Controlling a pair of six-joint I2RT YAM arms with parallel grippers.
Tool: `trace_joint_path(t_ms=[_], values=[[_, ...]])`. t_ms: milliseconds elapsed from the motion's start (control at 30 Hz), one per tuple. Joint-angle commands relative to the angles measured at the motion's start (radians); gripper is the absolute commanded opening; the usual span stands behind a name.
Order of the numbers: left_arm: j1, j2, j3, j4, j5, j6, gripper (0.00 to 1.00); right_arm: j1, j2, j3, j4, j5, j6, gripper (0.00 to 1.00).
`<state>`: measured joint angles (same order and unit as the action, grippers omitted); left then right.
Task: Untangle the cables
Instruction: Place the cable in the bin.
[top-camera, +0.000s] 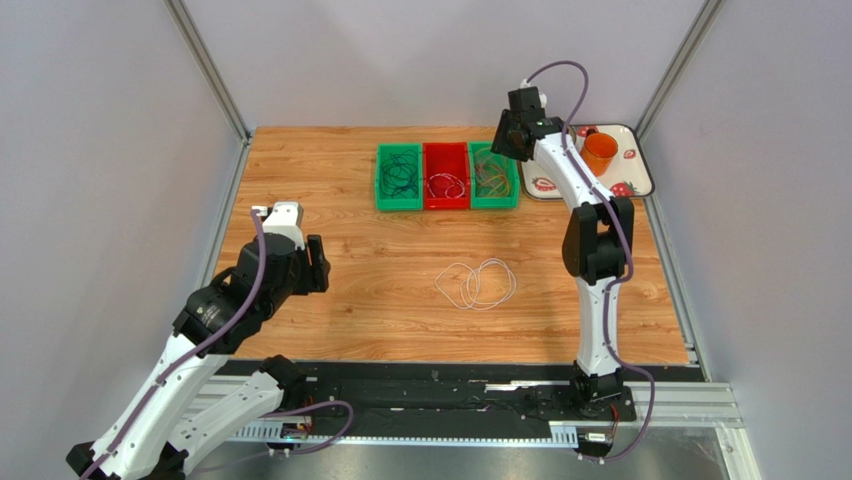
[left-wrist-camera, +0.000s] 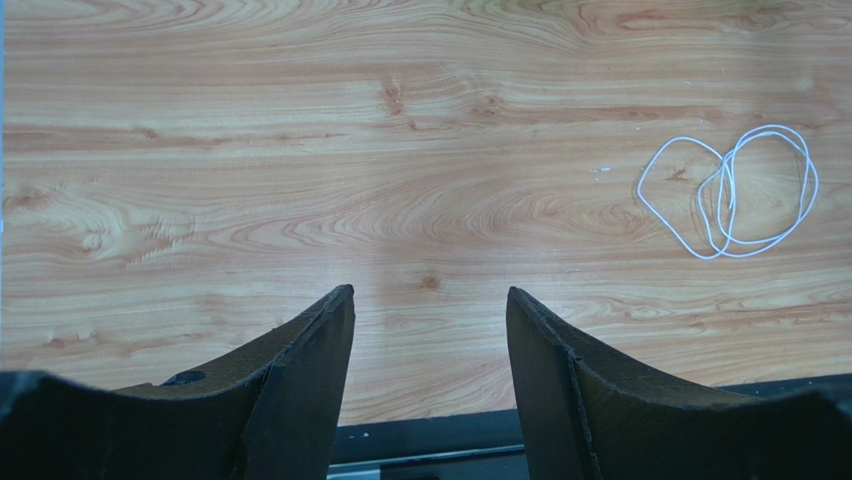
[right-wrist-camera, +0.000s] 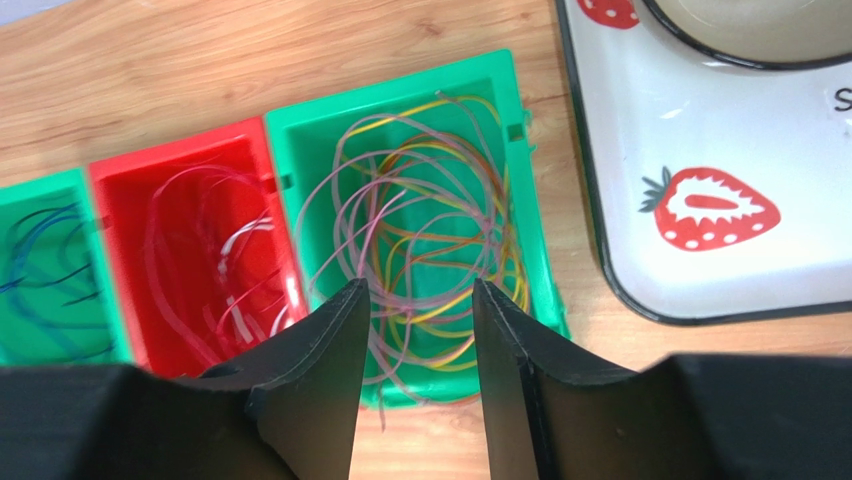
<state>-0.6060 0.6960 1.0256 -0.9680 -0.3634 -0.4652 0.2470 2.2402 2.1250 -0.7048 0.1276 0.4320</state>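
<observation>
White cables (top-camera: 476, 284) lie in loose overlapping loops on the wooden table's middle, also seen at the right of the left wrist view as white cables (left-wrist-camera: 730, 195). My left gripper (left-wrist-camera: 430, 292) hovers open over bare wood, well left of them, nothing between its fingers. My right gripper (right-wrist-camera: 420, 287) stands open above the right green bin (right-wrist-camera: 540, 260), which holds purple, yellow and orange cables (right-wrist-camera: 430, 230). One purple strand hangs over that bin's near rim. The red bin (right-wrist-camera: 120, 250) holds red and white cables (right-wrist-camera: 215, 270). The left green bin (top-camera: 398, 178) holds dark cables.
A white tray (top-camera: 636, 160) with strawberry prints sits at the back right, right of the bins, with an orange cup (top-camera: 600, 152) on it. Grey walls enclose the table on three sides. A black rail (top-camera: 440, 385) runs along the near edge.
</observation>
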Motion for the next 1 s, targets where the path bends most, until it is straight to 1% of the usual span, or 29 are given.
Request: trace_joint_path(t_ms=[0, 33, 67, 133, 167, 267, 500, 767, 967], values=[[0.005, -0.006, -0.001, 0.028, 0.009, 0.013, 0.66, 0.001, -0.125, -0.088, 0.047, -0.094, 0.040, 0.46], [0.006, -0.007, -0.002, 0.028, 0.011, 0.011, 0.66, 0.001, -0.131, -0.103, 0.054, -0.103, 0.050, 0.45], [0.005, -0.007, -0.001, 0.028, 0.009, 0.013, 0.66, 0.001, -0.134, -0.115, 0.059, -0.112, 0.059, 0.38], [0.006, -0.007, -0.002, 0.028, 0.009, 0.011, 0.66, 0.001, -0.134, -0.146, 0.064, -0.160, 0.085, 0.29], [0.005, -0.004, -0.002, 0.028, 0.011, 0.013, 0.66, 0.001, -0.133, -0.152, 0.070, -0.184, 0.091, 0.19], [0.005, 0.000, -0.001, 0.028, 0.011, 0.014, 0.66, 0.002, -0.107, -0.166, 0.085, -0.215, 0.114, 0.09], [0.005, 0.008, -0.002, 0.028, 0.006, 0.013, 0.66, 0.002, -0.028, -0.140, 0.082, -0.181, 0.129, 0.07], [0.009, 0.017, 0.001, 0.026, 0.007, 0.016, 0.66, -0.011, 0.104, -0.077, 0.065, -0.154, 0.125, 0.05], [0.031, 0.020, -0.001, 0.035, 0.026, 0.022, 0.66, -0.011, 0.114, -0.079, 0.065, -0.140, 0.120, 0.04]])
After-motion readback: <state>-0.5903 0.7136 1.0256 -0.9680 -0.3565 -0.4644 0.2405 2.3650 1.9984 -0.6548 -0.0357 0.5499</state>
